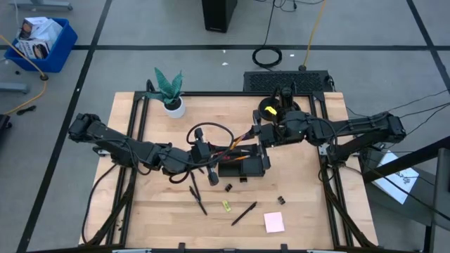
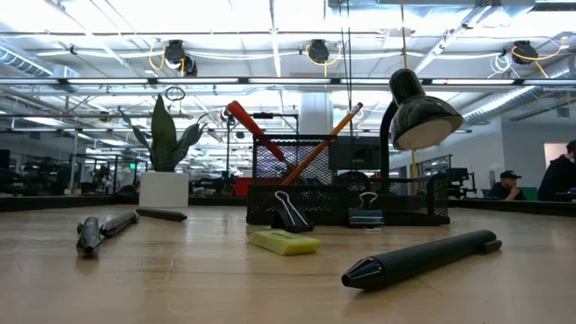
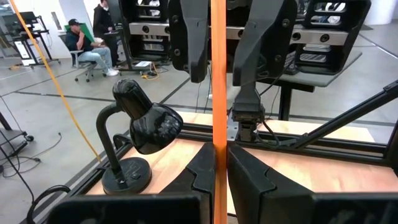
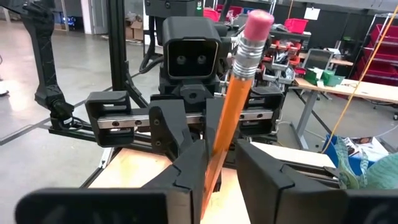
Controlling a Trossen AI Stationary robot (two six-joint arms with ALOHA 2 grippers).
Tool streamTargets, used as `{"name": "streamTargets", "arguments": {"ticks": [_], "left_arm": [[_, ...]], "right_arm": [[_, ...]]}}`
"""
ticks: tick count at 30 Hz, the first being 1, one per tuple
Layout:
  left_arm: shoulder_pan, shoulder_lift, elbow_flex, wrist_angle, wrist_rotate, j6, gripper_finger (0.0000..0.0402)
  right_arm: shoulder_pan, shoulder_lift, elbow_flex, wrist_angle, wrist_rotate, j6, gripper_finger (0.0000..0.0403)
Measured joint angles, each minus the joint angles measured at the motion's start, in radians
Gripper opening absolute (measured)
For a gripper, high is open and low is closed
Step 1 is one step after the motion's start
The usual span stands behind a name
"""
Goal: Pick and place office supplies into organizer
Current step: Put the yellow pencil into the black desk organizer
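While both arms meet over the black organizer [image 1: 242,167] at mid table [image 1: 309,211], both hands are at one orange pencil: left hand [image 3: 214,171] w/ fingers closed on it, right hand [image 4: 221,177] closing on it, eraser end up. Red-handled scissors [image 2: 255,129] stand in the organizer. In front lie black pens [image 1: 243,213], clips [image 1: 228,187], a yellow-green piece [image 2: 283,241] & a pink sticky-note pad [image 1: 274,222].
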Motion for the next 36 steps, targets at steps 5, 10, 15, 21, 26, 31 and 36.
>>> {"name": "streamTargets", "arguments": {"ticks": [5,10,15,21,26,31,36], "left_arm": [[0.000,0.000,0.000,0.000,0.000,0.000,0.0033],[0.000,0.000,0.000,0.000,0.000,-0.001,0.0033],[0.000,0.000,0.000,0.000,0.000,-0.001,0.0033],[0.000,0.000,0.000,-0.001,0.000,-0.002,0.0033],[0.000,0.000,0.000,-0.001,0.000,-0.002,0.0033],[0.000,0.000,0.000,0.000,0.000,-0.003,0.0033],[0.000,0.000,0.000,0.000,0.000,0.000,0.0033]], "right_arm": [[0.000,0.000,0.000,0.000,0.001,0.000,0.0067],[0.000,0.000,0.000,0.002,0.001,0.000,0.0047],[0.000,0.001,0.000,0.002,0.000,0.003,0.0022],[0.000,0.001,0.000,0.003,-0.001,0.014,0.0021],[0.000,0.001,0.000,0.004,-0.001,0.015,0.0019],[0.000,0.001,0.000,0.005,-0.001,0.014,0.0013],[0.000,0.001,0.000,0.005,0.000,0.014,0.0013]]}}
